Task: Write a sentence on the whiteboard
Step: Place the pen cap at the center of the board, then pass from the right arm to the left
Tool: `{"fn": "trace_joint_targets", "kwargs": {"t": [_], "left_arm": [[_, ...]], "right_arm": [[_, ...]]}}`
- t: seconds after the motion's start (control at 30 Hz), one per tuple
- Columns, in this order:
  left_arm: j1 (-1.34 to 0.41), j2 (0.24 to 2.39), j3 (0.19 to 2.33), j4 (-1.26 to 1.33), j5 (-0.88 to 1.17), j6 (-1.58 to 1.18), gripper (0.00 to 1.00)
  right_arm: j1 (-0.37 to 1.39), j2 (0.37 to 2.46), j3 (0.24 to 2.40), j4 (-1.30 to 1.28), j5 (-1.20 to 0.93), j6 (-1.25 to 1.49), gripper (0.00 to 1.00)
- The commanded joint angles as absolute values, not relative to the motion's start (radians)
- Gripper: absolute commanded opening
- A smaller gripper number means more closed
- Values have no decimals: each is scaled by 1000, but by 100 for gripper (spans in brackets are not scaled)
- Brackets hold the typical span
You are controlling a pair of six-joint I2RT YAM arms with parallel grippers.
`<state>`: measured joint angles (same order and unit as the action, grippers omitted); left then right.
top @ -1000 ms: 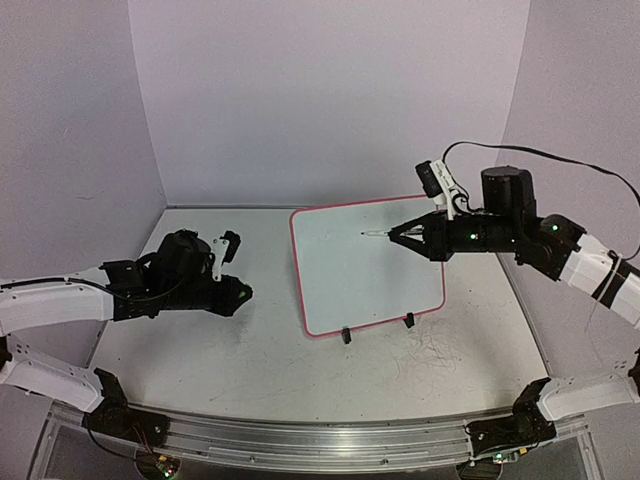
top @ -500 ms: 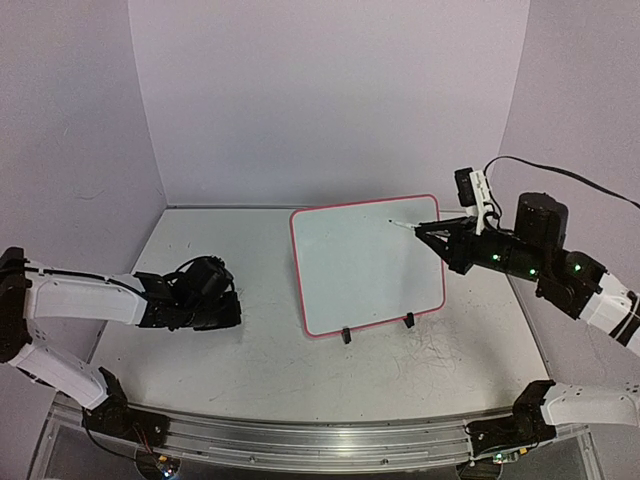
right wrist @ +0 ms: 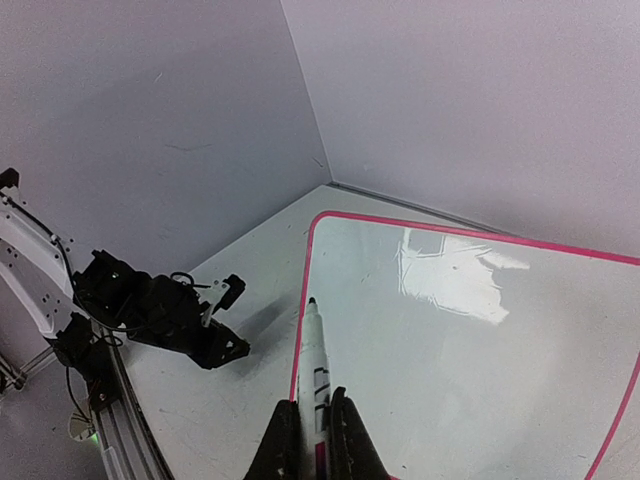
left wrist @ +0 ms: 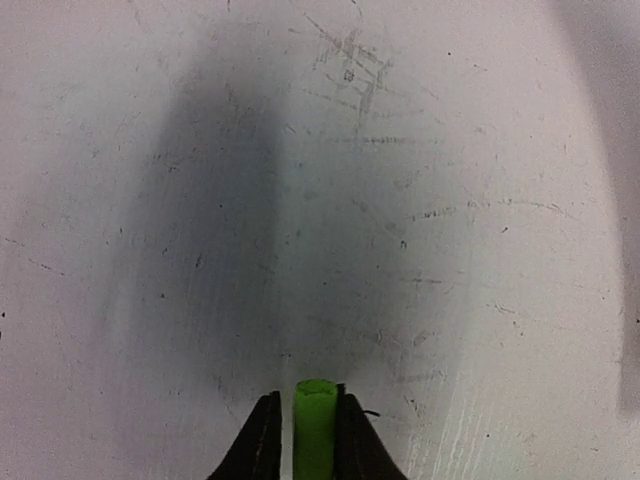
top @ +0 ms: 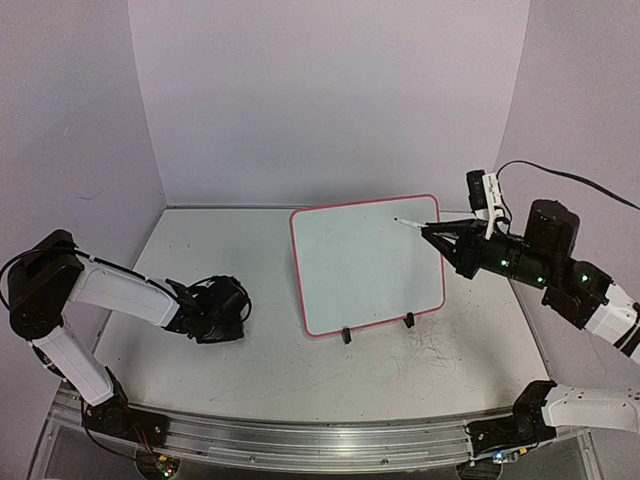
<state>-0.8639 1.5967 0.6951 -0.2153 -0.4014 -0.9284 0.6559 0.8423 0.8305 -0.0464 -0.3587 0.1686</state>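
Left gripper (left wrist: 313, 395) is held low over the scuffed grey bench (top: 270, 380), with a short bright-green plastic cap (left wrist: 316, 430) between its jaws. Whether the cap is clamped or merely bracketed cannot be told, since a thin pale sliver shows beside it.

Farther out, at the middle of the bench, the small white rectangular whiteboard (top: 365, 270) with the thin red-pink rim is found, with two small black clip feet (top: 346, 336) at its near edge. Its face is blank: no part of the sentence can be seen.

Beyond that, the right gripper (right wrist: 315, 400) is closed on a slim white cylindrical marker (right wrist: 312, 350). The dark tip of the marker is poised over the board's far right corner in the top view. Contact cannot be confirmed.

The step in hand is judged to be the setting down of the green cap on the bench, while the marker waits for the first stroke. A start near the far left corner is advised, so that room is left for the whole line. The tip should be lowered gently until a mark is made. Pressure should be kept light and even, as the board is judged light and may be pushed along on its feet. Strokes should be kept small, the marker angle steady, and the left arm well apart from the board.
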Motion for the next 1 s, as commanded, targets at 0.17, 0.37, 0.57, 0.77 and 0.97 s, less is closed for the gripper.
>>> {"fn": "trace_joint_targets", "kwargs": {"t": [0.17, 0.37, 0.57, 0.77, 0.97], "left_arm": [[-862, 1534, 703, -193, -450, -936, 39], [-862, 1407, 687, -193, -421, -903, 56], [-862, 1246, 667, -197, -367, -857, 77], [-863, 1091, 669, -184, -255, -805, 86], [-870, 1026, 692, 80, 144, -680, 86]], "right_arm": [[657, 898, 823, -8, -437, 199, 0], [657, 922, 822, -31, -467, 205, 0], [659, 950, 811, -36, -508, 240, 0], [668, 999, 819, -42, -550, 253, 0], [762, 1101, 861, -54, -582, 247, 0]]}}
